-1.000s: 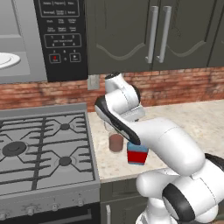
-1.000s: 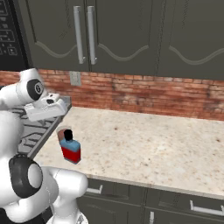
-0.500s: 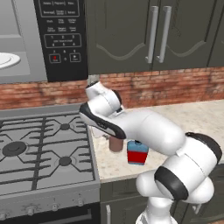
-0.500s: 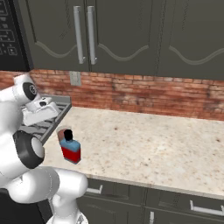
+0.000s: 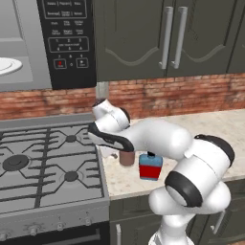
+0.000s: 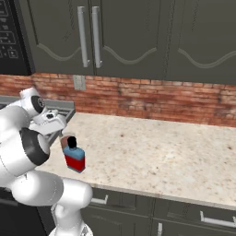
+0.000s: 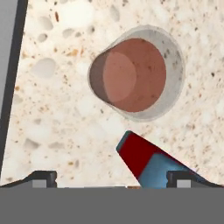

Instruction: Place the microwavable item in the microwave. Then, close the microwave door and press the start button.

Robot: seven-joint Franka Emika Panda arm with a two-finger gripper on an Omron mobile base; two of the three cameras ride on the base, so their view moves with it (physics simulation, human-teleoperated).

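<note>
The microwavable item, a small clear glass tumbler point(image 7: 135, 78) with brown contents, stands upright on the speckled counter, seen from above in the hand view. It also stands beside the stove point(image 5: 127, 158) and half behind the bottle point(image 6: 66, 139). My gripper point(image 7: 111, 179) hovers open above the tumbler, a little to its stove side, with nothing between its fingertips point(image 7: 43, 177). The hand point(image 5: 111, 149) hangs low over the counter edge by the stove point(image 6: 51, 123). The microwave point(image 5: 28, 72) is up at the left, its white turntable plate point(image 5: 7, 66) showing inside. Its door is out of view.
A blue-and-red bottle point(image 5: 150, 166) with a black cap stands right next to the tumbler point(image 6: 73, 156) point(image 7: 148, 162). The gas stove point(image 5: 43, 167) lies to the left, its edge close by point(image 7: 8, 65). The black keypad panel point(image 5: 67, 43) is on the microwave's right.
The arm has swung left and lower, bringing the hand down over the tumbler near the stove edge. The gripper has stayed open; tumbler and bottle have not moved.
</note>
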